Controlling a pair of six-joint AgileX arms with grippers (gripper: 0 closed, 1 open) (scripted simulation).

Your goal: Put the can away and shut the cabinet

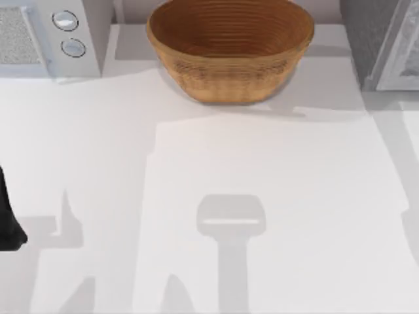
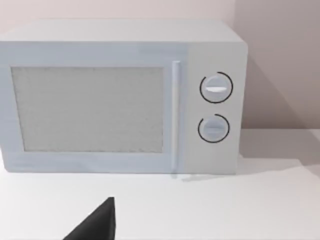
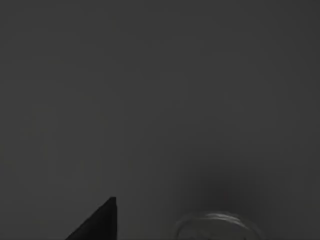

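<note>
The can's rim shows at the bottom of the right wrist view. The grey cabinet [image 1: 368,39] stands at the table's back right corner, with a pale door panel [image 1: 402,52] angled beside it. My left arm [image 1: 6,219] rests at the table's left edge as a dark shape. In the left wrist view, one of its dark fingers [image 2: 97,225] points toward the microwave. The right wrist view is dark.
A wicker basket [image 1: 229,52] sits at the back middle of the table. A white microwave [image 1: 46,36] with two round dials [image 2: 216,107] and its door shut stands at the back left. The white tabletop [image 1: 262,163] stretches in front of them.
</note>
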